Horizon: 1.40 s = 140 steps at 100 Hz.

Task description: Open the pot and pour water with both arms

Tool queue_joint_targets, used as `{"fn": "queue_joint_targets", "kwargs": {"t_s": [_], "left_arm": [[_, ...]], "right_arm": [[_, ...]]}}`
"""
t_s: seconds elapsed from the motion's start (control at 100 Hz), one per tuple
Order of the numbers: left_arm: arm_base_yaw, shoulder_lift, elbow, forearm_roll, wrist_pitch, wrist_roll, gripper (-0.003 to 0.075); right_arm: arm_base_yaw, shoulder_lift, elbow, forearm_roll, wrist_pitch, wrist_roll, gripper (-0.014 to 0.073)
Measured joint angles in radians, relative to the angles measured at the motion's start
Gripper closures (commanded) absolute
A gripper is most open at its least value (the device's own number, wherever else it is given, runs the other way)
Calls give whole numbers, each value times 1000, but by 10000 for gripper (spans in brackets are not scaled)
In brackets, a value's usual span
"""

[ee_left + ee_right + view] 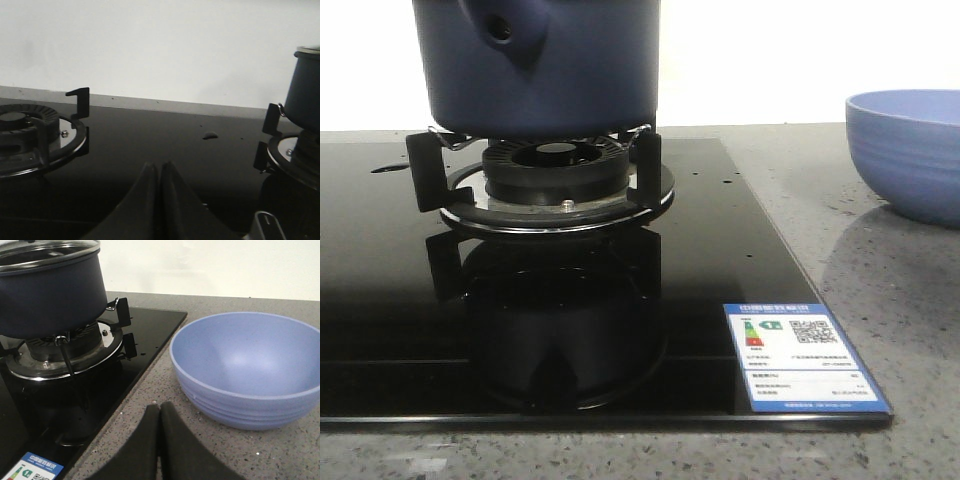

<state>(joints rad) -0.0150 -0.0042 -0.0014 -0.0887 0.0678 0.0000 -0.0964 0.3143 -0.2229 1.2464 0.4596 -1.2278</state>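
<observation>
The dark navy pot (535, 65) stands on the right burner's supports, its handle socket with a round hole (500, 30) facing the front camera. In the right wrist view the pot (50, 295) carries a glass lid with a metal rim (47, 252). It also shows at the edge of the left wrist view (306, 92). My left gripper (159, 167) is shut and empty over the black glass hob, left of the pot. My right gripper (160, 410) is shut and empty over the grey counter, between the hob and the light blue bowl (247, 367). Neither gripper shows in the front view.
The black glass hob (620, 300) has a second burner (35, 132) at the left and an energy label (800, 355) at its front right corner. The light blue ribbed bowl (910, 150) stands on the speckled grey counter (890, 300) right of the hob. A white wall is behind.
</observation>
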Motion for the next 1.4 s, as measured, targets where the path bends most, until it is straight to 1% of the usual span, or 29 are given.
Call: {"fn": "queue_joint_targets", "kwargs": {"t_s": [0.25,1.12,1.34,1.4], "left_arm": [[-12,0,0,-35,94,0,741],[-12,0,0,-43,99,0,741],[-12,0,0,-43,99,0,741],[-12,0,0,-43,99,0,741]], "right_arm": [[0,0,0,0,0,0,636],[0,0,0,0,0,0,636],[0,0,0,7,-70,0,636],[0,0,-4,-33,-94,19,636]]}}
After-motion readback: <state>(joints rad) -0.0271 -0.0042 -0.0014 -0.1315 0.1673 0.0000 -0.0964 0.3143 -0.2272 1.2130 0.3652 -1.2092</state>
